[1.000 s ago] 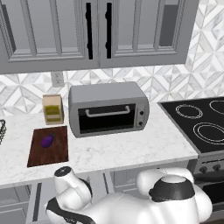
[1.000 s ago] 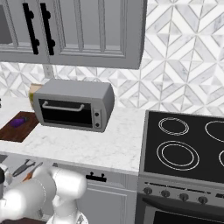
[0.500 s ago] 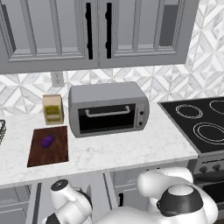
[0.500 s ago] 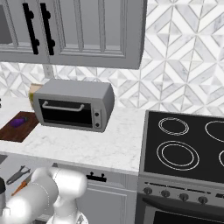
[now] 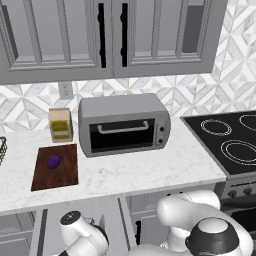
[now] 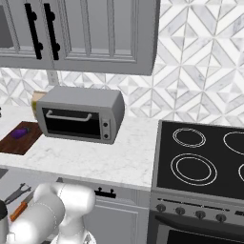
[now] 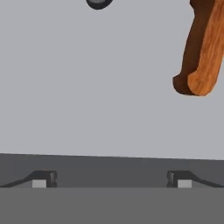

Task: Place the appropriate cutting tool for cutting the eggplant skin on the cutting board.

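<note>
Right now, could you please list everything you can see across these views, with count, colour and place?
cutting board: one, dark reddish-brown, left on the counter
eggplant: one, dark purple, on the board
box: one, tan with green label, behind the board
toaster oven: one, grey, mid counter
stove: one, black top, right of the counter
peeler: one, grey, in the open drawer below the counter
knife: one, orange handle, beside the peeler
cabinets: grey, above
pincer: one, dark tips, open, over the drawer floor

cutting board (image 5: 65, 172) mostly bare — toaster oven (image 5: 124, 125), box (image 5: 60, 125) crowd its edges.
</note>
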### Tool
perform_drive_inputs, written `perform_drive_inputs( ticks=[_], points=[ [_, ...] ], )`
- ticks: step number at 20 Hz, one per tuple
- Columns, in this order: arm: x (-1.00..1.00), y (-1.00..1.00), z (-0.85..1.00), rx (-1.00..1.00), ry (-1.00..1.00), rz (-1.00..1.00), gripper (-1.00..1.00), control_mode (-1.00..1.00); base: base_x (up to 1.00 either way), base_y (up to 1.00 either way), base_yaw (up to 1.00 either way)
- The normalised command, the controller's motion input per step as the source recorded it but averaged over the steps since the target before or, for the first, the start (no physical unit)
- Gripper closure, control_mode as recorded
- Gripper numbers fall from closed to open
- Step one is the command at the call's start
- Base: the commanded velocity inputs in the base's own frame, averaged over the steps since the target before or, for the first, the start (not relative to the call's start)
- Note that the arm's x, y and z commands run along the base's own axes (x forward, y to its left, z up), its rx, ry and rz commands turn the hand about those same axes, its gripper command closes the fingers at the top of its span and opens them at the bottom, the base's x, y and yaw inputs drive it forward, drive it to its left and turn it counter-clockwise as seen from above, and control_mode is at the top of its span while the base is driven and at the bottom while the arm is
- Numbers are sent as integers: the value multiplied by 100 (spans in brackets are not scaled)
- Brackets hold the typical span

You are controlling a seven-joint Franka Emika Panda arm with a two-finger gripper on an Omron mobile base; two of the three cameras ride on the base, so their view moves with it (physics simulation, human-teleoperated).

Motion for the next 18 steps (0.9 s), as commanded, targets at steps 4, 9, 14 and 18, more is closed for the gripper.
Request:
perform_drive_inputs(
  ticks=[4, 9, 14, 18],
  points=[
    [88, 0, 24, 0, 0, -1, -100, -100, 0, 0, 0],
    [89, 0, 20, 0, 0, -8, -100, -100, 0, 0, 0],
    [46, 0, -3, -1, 0, -17, -100, -100, 0, 0, 0],
    [15, 5, -28, -4, -3, -10, -100, -100, 0, 0, 0]
  ],
)
